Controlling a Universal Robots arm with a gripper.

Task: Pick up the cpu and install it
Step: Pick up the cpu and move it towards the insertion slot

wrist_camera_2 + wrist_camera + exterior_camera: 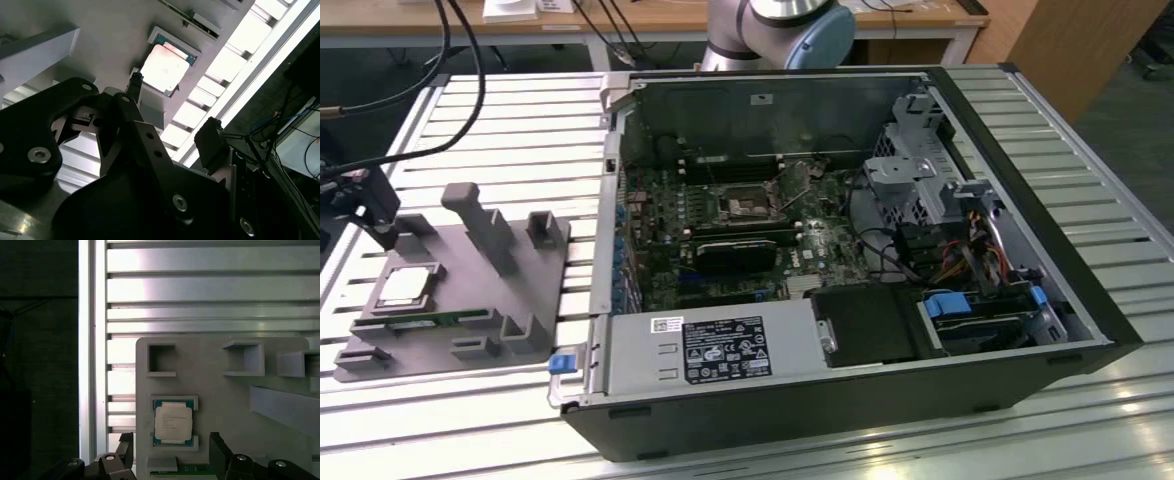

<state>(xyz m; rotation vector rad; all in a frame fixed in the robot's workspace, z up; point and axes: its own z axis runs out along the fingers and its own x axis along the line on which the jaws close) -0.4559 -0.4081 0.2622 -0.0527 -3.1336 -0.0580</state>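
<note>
Hovering open-jawed above the cpu (pixel 173 422) at the grey fixture (pixel 225 405).
Holding nothing in the gripper (pixel 172 437), with fingers (pixel 216 442) spread wider than the chip, flanking it in both wrist views. Seated flat in its fixture recess, at the exterior view's left, well apart from the open computer case (pixel 854 250). Possibly clear of contact, though hard to judge.

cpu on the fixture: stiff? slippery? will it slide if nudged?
Likely stiff: the cpu is a flat square with a metal top, so it shouldn't flex. Probably slippery: the top looks smooth and the edges thin, leaving little to grip. Nudged, it likely stays put: raised lips of the grey fixture bracket it.
</note>
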